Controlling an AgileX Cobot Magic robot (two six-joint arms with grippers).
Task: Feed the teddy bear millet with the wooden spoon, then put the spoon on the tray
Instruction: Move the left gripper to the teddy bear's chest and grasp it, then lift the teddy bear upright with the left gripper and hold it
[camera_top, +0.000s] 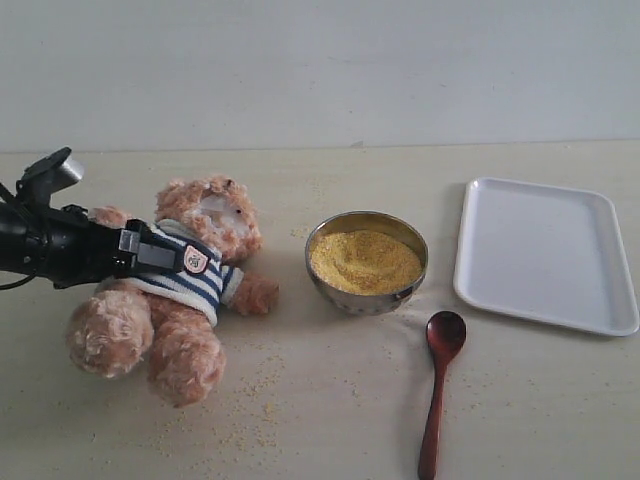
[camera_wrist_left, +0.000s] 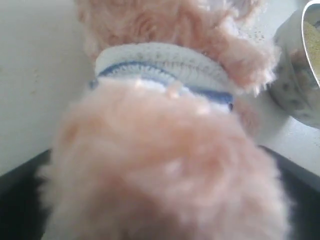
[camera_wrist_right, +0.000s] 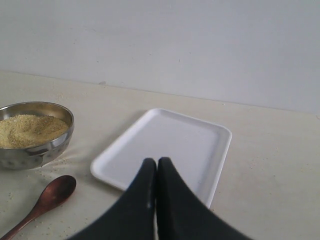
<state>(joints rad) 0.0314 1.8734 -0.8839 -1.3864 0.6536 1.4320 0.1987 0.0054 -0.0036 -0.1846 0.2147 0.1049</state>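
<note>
The teddy bear lies on its back on the table at the left, beside the metal bowl heaped with millet. My left gripper reaches in from the left across its striped sweater. Its jaws stand wide apart on either side of the bear's fur, open. The wooden spoon lies on the table in front of the bowl, its handle pointing to the front edge. The empty white tray lies at the right. My right gripper hovers shut and empty before the tray, near the spoon.
Loose millet grains are scattered on the table in front of the bear and around the bowl. A pale wall runs behind the table. The right arm does not show in the exterior view.
</note>
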